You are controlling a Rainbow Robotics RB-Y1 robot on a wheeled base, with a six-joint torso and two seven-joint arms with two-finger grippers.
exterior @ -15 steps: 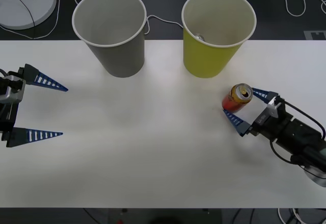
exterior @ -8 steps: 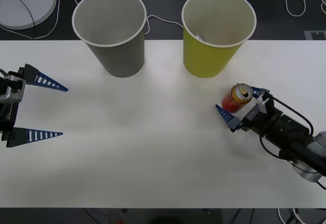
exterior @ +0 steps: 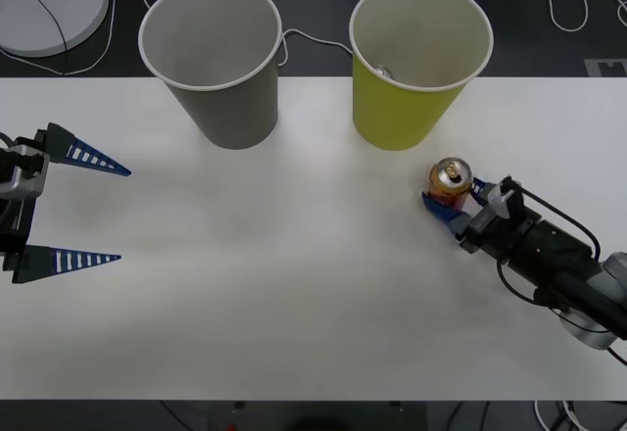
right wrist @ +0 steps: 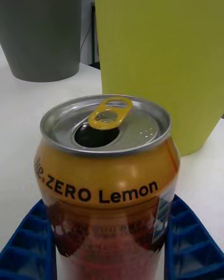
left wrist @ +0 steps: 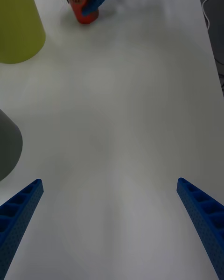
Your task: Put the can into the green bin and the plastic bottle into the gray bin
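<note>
The can (exterior: pixel 452 180) stands upright on the white table (exterior: pixel 294 284), just in front and to the right of the green bin (exterior: pixel 411 108). My right gripper (exterior: pixel 452 196) is shut on the can, with a blue finger pressed on each side of its lower body. The right wrist view shows the can (right wrist: pixel 107 168) close up between the fingers (right wrist: pixel 28 242), with the green bin (right wrist: pixel 158 51) right behind it. The gray bin (exterior: pixel 220 88) stands left of the green one. My left gripper (exterior: pixel 123 214) rests open at the table's left edge. The plastic bottle is out of view.
A small silvery thing (exterior: pixel 383 71) lies inside the green bin. A white round device (exterior: pixel 49 0) and cables (exterior: pixel 313 39) lie on the dark floor behind the table. Bare tabletop stretches between the two arms.
My right gripper has moved forward around the can and closed on it. The can has shifted slightly left. The left arm has not moved.
</note>
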